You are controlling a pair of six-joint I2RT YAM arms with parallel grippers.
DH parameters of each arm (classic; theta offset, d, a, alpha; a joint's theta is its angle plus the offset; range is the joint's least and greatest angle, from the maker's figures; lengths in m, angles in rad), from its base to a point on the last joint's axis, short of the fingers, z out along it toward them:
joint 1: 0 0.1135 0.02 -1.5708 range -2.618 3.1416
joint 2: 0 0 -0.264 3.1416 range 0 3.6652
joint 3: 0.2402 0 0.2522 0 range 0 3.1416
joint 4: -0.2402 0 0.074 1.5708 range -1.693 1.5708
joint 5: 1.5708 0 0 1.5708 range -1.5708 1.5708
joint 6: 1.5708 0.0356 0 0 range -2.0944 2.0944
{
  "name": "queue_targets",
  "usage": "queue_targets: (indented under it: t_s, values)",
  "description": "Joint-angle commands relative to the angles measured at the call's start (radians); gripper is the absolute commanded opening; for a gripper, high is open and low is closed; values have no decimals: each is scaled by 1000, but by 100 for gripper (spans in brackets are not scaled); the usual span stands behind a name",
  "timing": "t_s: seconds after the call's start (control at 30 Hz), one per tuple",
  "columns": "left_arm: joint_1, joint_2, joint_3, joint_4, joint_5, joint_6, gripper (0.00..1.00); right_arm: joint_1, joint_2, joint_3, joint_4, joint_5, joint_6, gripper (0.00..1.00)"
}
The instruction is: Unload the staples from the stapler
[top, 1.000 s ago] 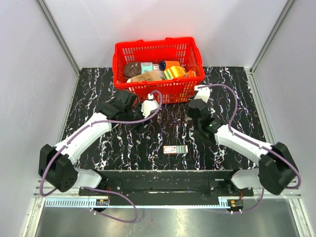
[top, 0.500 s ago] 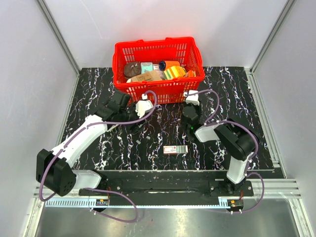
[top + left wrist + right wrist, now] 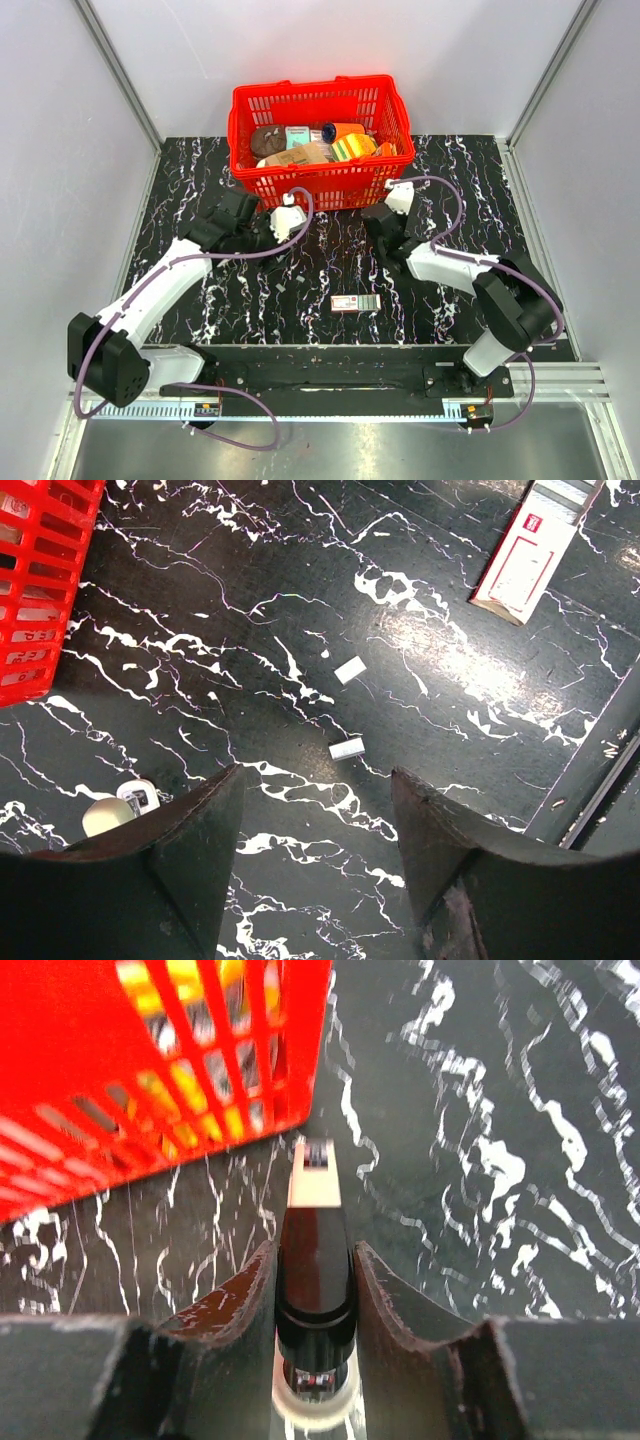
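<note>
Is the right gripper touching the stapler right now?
Touching. In the right wrist view the right gripper clamps the stapler, both fingers flush against its sides.

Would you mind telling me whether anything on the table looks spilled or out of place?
Yes: two small pale strips lie loose on the black table, apart from each other and from the red-and-white box. They may be staples, though they are too small to tell.

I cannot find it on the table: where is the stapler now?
In the right wrist view, the stapler is clamped in the right gripper, beside the red basket.
</note>
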Motion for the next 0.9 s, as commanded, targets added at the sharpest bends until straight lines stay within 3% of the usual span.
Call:
queue_targets:
  t_s: [0.0,0.33,0.37,0.43,0.5,0.53,0.57,0.6,0.77,0.87]
  values:
    - [6,-50,5,7,-23,23,64,3,34,74,-396,-119,198,0]
    - [6,-68,-14,-2,-29,27,64,4,29,46,-476,-225,215,2]
    - [6,-66,-15,-5,-29,32,64,3,26,51,-483,-238,212,7]
    - [5,-63,-15,-8,-32,46,66,4,0,54,-491,-267,207,36]
    - [5,-54,-20,-7,-40,58,69,4,-38,53,-488,-297,207,58]
    - [6,-47,-15,-8,-48,61,86,4,-59,54,-490,-306,212,64]
    - [5,-37,-11,-14,-52,66,97,3,-82,59,-494,-315,215,68]
    - [3,-25,-2,-22,-55,69,99,4,-116,65,-502,-326,218,71]
    - [-21,-17,113,-54,-117,57,99,3,-230,96,-519,-392,287,84]
    - [-22,-5,291,-100,-115,5,99,6,-264,65,-439,-504,336,92]
